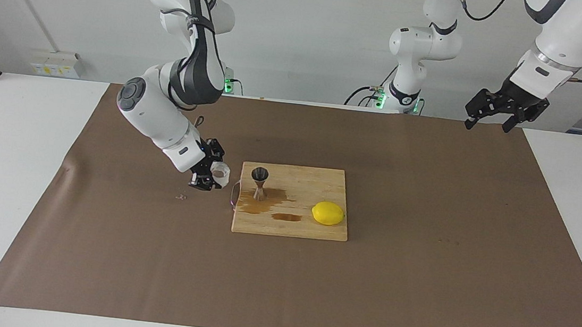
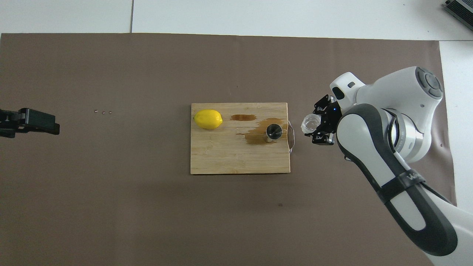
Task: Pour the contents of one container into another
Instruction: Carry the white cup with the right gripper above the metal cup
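Observation:
A squat clear faceted glass cup [image 1: 220,171] [image 2: 309,123] hangs in my right gripper [image 1: 213,173] [image 2: 315,125], which is shut on it. The cup is over the brown paper, just off the handle end of the wooden board [image 1: 315,184] [image 2: 229,157], with its mouth roughly upward. The steel hourglass jigger [image 1: 260,183] [image 2: 274,131] stands upright on the board near that handle, in a brown wet stain [image 1: 264,203] [image 2: 258,136]. My left gripper [image 1: 487,126] [image 2: 51,124] waits open and raised over the paper's edge at the left arm's end of the table.
A yellow lemon [image 1: 328,213] [image 2: 208,119] lies on the board, toward the left arm's end. Brown paper [image 1: 418,282] covers the table. Small crumbs [image 1: 180,196] lie on the paper below the right gripper, and a few specks [image 2: 102,112] near the left gripper.

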